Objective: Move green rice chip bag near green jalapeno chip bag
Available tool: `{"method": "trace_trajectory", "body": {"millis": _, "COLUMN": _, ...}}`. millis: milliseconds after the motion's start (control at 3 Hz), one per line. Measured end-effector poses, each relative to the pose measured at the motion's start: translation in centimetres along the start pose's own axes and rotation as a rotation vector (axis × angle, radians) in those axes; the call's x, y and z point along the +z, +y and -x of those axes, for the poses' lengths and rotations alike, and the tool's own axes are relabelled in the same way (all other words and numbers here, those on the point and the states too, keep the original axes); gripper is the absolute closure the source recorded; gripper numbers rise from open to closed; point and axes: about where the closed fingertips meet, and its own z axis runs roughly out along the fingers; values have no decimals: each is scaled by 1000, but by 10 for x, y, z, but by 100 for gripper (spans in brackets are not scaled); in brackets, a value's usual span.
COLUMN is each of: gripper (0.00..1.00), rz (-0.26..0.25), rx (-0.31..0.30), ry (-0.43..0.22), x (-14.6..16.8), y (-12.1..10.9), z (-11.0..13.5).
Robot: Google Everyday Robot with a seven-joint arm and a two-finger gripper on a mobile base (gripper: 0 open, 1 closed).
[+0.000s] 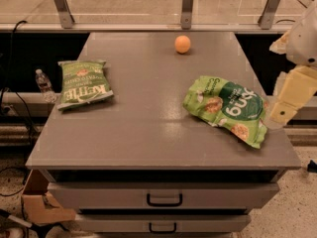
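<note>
The green rice chip bag [227, 108] is bright light-green and crinkled, with a dark green patch and rice-cake pictures. It lies on the right side of the grey table [148, 133], near the right edge. The green jalapeno chip bag [83, 84] is olive-green with white "KETTLE" lettering and lies flat on the left side. My gripper [281, 112], cream-yellow, hangs at the table's right edge, just right of the rice chip bag and well above it. It holds nothing that I can see.
An orange ball [182, 44] sits at the back centre of the table. A water bottle [43, 83] stands off the table's left side. Drawers [163, 198] are below the front edge. A cardboard box [39, 202] is on the floor at lower left. Metal posts stand behind.
</note>
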Motion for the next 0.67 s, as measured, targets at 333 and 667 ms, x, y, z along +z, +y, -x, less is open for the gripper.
{"method": "trace_trajectory", "body": {"millis": 333, "gripper": 0, "rz": 35, "rx": 72, "ry": -32, "x": 35, "y": -26, "z": 0}}
{"method": "trace_trajectory", "body": {"millis": 667, "gripper": 0, "rz": 81, "rx": 103, "ry": -52, "x": 69, "y": -39, "z": 2}}
